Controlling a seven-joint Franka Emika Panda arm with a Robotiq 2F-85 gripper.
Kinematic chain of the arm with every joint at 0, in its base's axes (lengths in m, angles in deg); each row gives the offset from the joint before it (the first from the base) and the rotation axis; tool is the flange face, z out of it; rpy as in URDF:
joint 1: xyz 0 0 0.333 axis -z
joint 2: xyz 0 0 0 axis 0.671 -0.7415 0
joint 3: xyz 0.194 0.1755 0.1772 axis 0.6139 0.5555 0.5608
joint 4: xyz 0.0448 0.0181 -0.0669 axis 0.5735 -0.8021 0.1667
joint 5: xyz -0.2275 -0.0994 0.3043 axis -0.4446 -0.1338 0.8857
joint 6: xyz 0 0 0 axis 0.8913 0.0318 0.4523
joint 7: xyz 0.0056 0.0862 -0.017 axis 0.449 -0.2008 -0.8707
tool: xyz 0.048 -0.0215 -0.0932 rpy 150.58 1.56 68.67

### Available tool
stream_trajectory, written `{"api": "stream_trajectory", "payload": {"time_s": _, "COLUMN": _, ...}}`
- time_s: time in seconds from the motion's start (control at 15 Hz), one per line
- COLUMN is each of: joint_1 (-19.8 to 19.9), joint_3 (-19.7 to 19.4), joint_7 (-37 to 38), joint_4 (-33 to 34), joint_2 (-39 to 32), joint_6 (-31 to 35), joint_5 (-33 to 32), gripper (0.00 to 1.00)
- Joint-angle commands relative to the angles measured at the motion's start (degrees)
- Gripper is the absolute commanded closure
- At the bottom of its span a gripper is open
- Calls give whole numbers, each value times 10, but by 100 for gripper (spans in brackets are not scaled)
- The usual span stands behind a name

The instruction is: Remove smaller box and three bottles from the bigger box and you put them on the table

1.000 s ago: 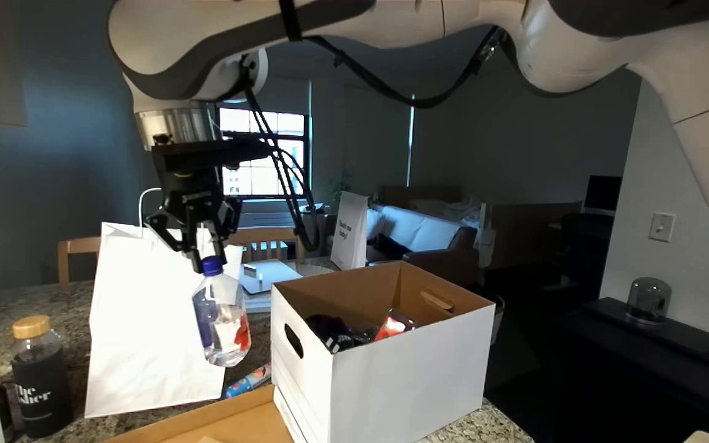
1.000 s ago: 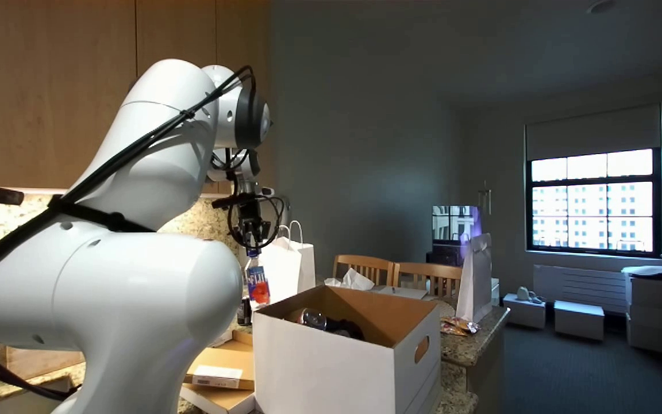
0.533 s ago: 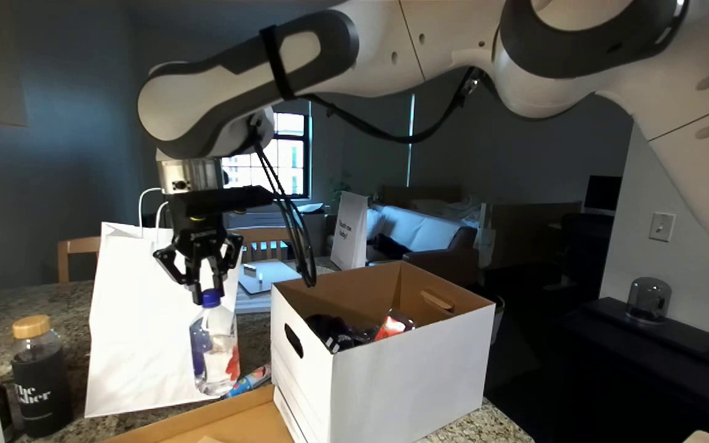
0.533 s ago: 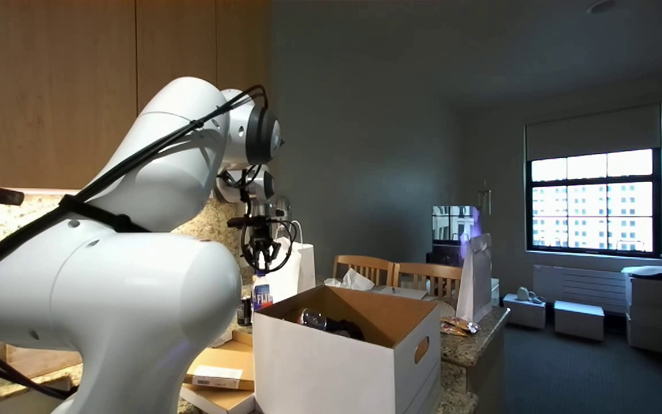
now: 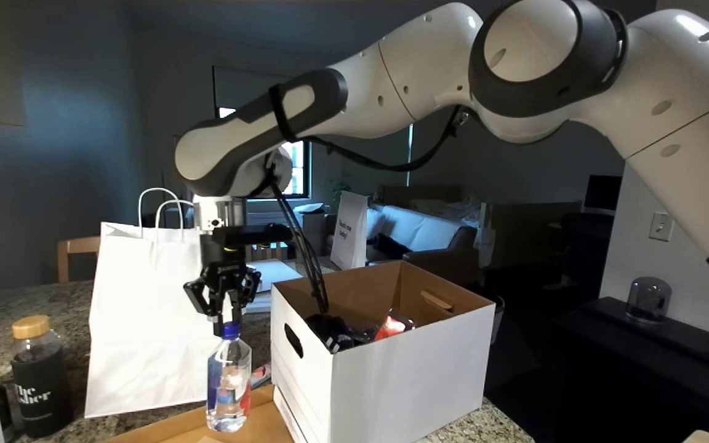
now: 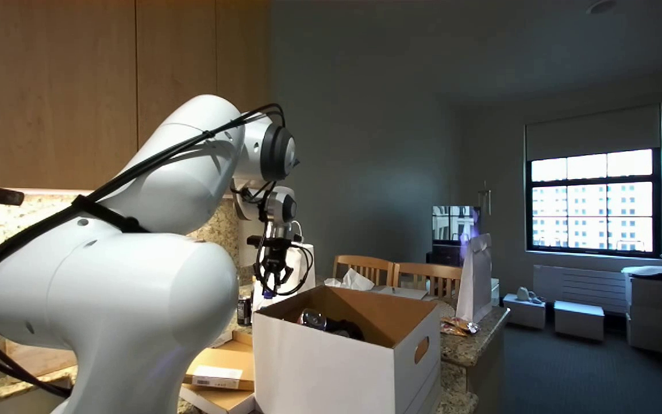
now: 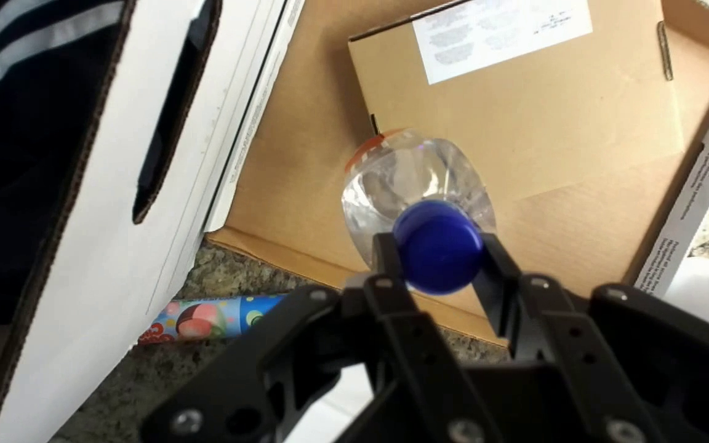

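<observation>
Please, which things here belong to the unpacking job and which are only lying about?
For the job:
blue-capped bottle in the gripper
big white box
red item inside it, possibly a bottle too
brown carton, perhaps the smaller one

Just lying about:
handled paper bag
tan-lidded bottle
colourful tube

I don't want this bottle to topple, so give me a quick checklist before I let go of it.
1. Grip: ok; the gripper pinches the bottle by its blue cap.
2. Bottle upright: ok, or nearly so, in an exterior view.
3. Bottle clear of the white box: ok; a gap shows between them.
4. Bare counter underneath: not ok; a cardboard tray lies below in the wrist view.
5. Bottle's base resting on something: cannot tell.
6. White box emptied: not ok; dark items and something red show inside.
</observation>
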Motion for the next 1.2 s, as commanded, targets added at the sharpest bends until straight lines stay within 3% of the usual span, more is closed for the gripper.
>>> {"api": "stream_trajectory", "payload": {"time_s": 0.0, "joint_1": 5, "joint_3": 0, "joint_7": -37, "joint_4": 23, "joint_2": -16, "joint_6": -31, "joint_5": 24, "gripper": 87}}
{"api": "stream_trajectory", "payload": {"time_s": 0.53, "joint_1": -40, "joint_3": -32, "joint_7": 12, "joint_4": 21, "joint_2": -36, "joint_6": 14, "joint_5": -19, "gripper": 87}}
{"api": "stream_trajectory", "payload": {"time_s": 1.13, "joint_1": -45, "joint_3": -58, "joint_7": 44, "joint_4": 8, "joint_2": -16, "joint_6": 41, "joint_5": -18, "gripper": 87}}
